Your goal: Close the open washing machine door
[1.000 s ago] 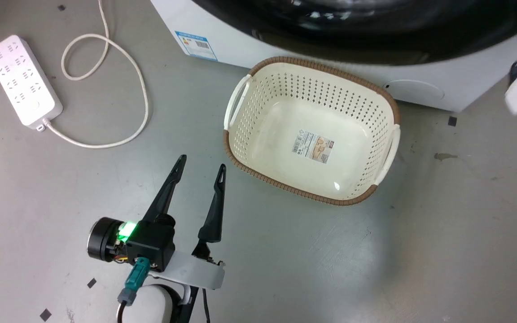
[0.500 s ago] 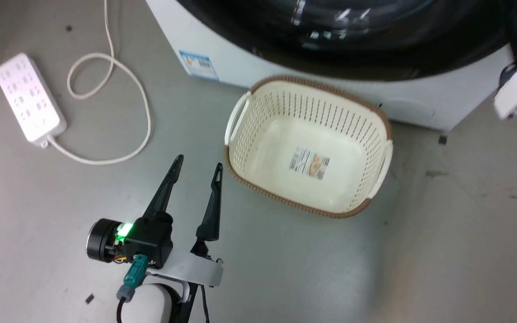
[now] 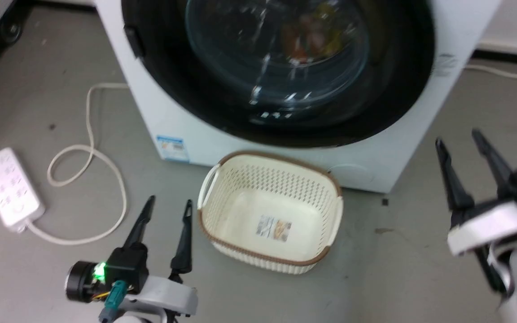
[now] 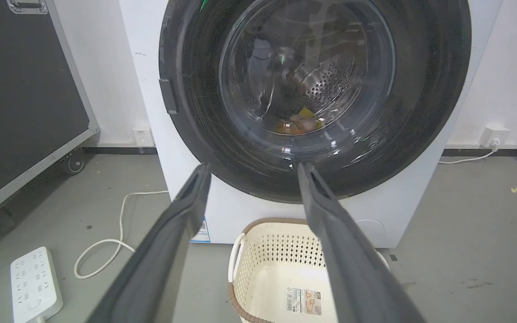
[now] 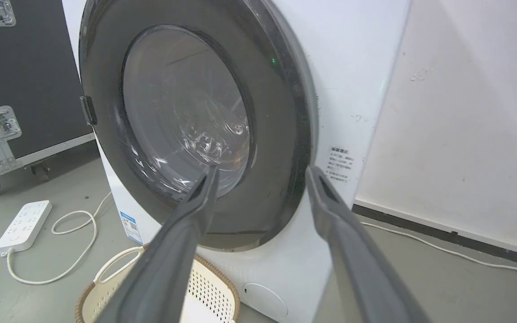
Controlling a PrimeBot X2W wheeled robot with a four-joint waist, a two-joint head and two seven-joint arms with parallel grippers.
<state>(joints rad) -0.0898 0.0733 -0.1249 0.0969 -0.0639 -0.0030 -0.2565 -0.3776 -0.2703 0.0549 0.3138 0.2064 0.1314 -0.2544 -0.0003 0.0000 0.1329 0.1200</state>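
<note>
The washing machine (image 3: 447, 45) is a white box standing straight ahead. Its round glossy black door (image 3: 281, 72) lies flat against the front, and clothes show through the glass bowl. The door (image 4: 317, 89) looks the same in the left wrist view, and the right wrist view shows the door (image 5: 195, 125) from the side. My left gripper (image 3: 169, 202) hangs open and empty over the floor, left of the basket. My right gripper (image 3: 457, 137) is open and empty beside the machine's right corner. Neither touches the door.
A cream perforated basket (image 3: 272, 215) sits on the floor right under the door. A white power strip (image 3: 9, 193) with a looped cord (image 3: 106, 166) lies to the left. A black wheeled case (image 4: 20, 89) stands at the far left, a white wall (image 5: 465, 112) to the right.
The head camera has tilted up, so most of the door and machine front show. The right gripper, earlier at the upper right edge, has moved beside the machine's right corner.
</note>
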